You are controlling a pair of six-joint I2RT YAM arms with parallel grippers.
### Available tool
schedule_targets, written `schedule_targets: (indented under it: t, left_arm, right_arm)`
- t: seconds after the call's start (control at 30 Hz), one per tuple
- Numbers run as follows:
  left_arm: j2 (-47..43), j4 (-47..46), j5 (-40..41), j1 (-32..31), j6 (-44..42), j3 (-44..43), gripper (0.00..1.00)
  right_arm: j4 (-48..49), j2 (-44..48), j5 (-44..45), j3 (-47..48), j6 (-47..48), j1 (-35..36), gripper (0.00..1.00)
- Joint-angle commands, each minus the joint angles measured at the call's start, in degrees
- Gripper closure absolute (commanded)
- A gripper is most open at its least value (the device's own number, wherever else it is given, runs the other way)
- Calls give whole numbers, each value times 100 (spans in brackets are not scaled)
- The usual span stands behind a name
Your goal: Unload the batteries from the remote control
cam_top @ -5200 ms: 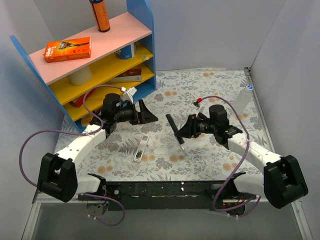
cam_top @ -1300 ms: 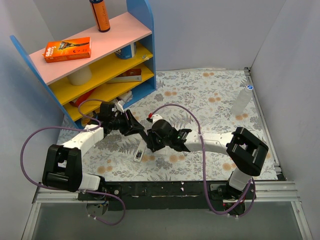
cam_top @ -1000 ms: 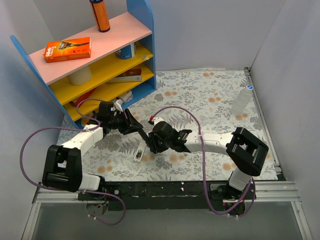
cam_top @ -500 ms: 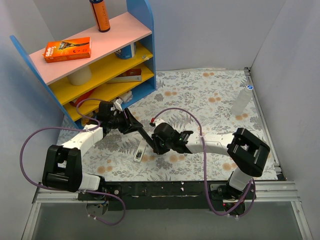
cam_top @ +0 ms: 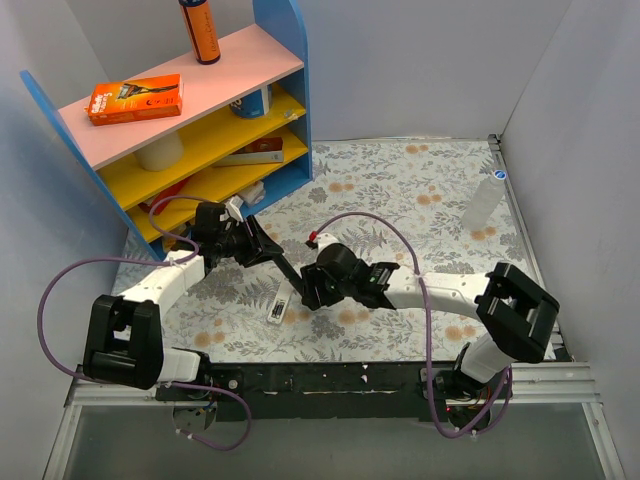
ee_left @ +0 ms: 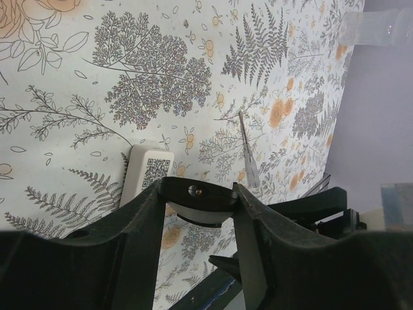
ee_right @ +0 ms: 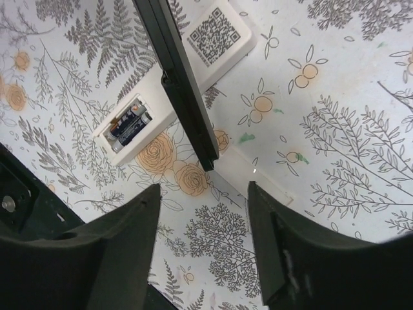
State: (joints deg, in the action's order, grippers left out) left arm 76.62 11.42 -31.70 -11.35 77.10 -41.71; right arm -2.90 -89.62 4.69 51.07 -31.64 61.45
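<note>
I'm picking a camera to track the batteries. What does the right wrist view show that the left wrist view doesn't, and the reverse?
Right wrist only: the batteries in the open bay of the white remote, and the open right gripper. Left wrist only: a clear bottle, a thin clear strip, and the left gripper shut on what looks like the end of the long black bar. Both: the QR label, the bar, the floral cloth.
</note>
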Motion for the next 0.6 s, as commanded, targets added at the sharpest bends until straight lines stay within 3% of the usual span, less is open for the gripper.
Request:
schedule_targets:
  t: [0.0, 0.1, 0.2, 0.57]
  left_arm:
    - [-235, -26, 33, 37, -72, -56, 100]
    - [-235, -26, 15, 37, -72, -56, 100]
    - [-235, -35, -11, 37, -64, -56, 100]
    - [-261, -35, -11, 28, -72, -39, 100]
  right_arm:
    - [184, 244, 462, 148, -150, -37, 31]
    - [9, 42, 691, 482, -150, -54, 24]
    - [-141, -204, 884, 878, -158, -89, 24]
    - [-211, -837, 981, 1494, -97, -204, 33]
